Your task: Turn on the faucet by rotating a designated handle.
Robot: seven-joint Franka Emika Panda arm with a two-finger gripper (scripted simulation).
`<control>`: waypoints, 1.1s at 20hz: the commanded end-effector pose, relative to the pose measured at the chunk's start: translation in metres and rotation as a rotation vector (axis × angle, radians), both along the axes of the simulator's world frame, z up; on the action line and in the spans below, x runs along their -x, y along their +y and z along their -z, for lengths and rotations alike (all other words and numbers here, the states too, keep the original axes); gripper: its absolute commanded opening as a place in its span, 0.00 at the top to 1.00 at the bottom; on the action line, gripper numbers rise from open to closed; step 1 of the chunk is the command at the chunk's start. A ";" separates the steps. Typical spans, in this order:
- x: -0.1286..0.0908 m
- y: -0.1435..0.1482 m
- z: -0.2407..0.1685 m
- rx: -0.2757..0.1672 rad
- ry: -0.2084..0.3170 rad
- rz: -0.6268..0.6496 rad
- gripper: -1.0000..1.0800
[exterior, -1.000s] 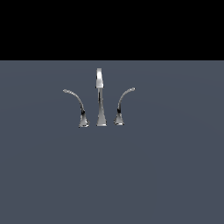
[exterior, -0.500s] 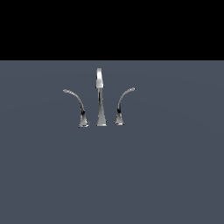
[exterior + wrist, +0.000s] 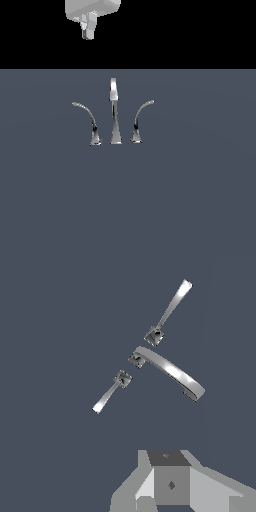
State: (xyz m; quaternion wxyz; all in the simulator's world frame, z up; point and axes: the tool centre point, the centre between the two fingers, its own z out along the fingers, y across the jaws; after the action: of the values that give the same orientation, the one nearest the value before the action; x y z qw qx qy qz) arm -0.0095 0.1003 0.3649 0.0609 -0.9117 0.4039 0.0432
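Observation:
The chrome faucet (image 3: 115, 117) stands mid-scene on the grey surface, its arching spout between two curved levers. The handle (image 3: 88, 122) is the lever arching toward the exterior view's left; its mirror lever (image 3: 139, 122) arches right. My gripper (image 3: 88, 34) hangs high above the set, over the handle's side and well apart from it, fingers close together with nothing held. The wrist view looks down on the spout (image 3: 170, 372), the handle (image 3: 107, 395) and the other lever (image 3: 169, 310), with my gripper (image 3: 170, 498) at the picture's edge.
A flat dark grey surface (image 3: 200, 200) spreads all around the faucet. Beyond its far edge the background is black.
My gripper has come into the exterior view from above; the earlier frames did not show it. The faucet and both levers have not moved.

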 end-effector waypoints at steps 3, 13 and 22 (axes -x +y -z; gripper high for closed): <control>-0.023 0.015 0.031 0.014 0.019 0.117 1.00; -0.066 0.046 0.106 0.070 0.041 0.367 1.00; -0.089 0.068 0.165 0.124 0.032 0.546 1.00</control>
State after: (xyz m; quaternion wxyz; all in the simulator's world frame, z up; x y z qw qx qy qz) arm 0.0765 0.1655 0.2079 0.0104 -0.7785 0.6273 0.0190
